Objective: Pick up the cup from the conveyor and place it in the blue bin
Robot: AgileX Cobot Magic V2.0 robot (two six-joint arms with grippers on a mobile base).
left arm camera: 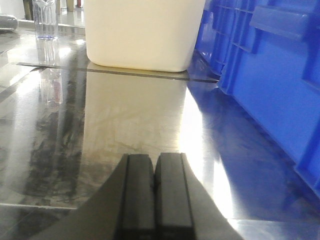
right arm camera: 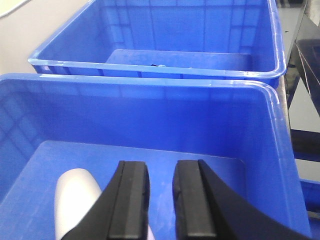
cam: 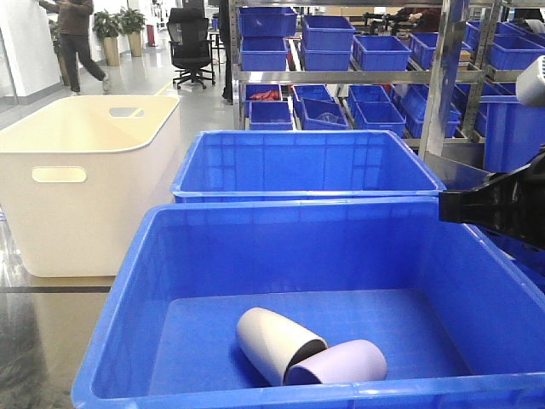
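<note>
- nearest the front camera: large deep bright blue plastic bin (cam: 128, 290) with a thick rolled rim; on its floor lie two cups on their sides, a cream-white plastic cup (cam: 272, 341) and a pale lilac plastic cup (cam: 341, 362), touching, the lilac one's mouth tucked at the white one's mouth
- right claw (right arm camera: 160, 200) hangs above the bin interior, black pads spread with a clear gap, nothing between them; the white cup shows below and to its left in the wrist view (right arm camera: 75, 197)
- right arm's black link (cam: 494, 204) juts in over the bin's right rim in the front view
- left claw (left arm camera: 154, 195) pads pressed together, pinching nothing; it hovers low over the shiny steel surface (left arm camera: 125, 120), beside the bin's outer wall (left arm camera: 270, 100)
- a second blue plastic tub (cam: 306, 162) sits just behind the first; a cream-white tub with handle slots (cam: 85, 179) to the left; steel shelving with small blue bins (cam: 358, 51) at the back
- conveyor not in any view; cannot tell whether more cups wait there
- progress, judged: two cups already rest in the bin and the right claw is empty above them, so this placement looks done; left is to pull the arm clear, and fetch another cup if any remains
</note>
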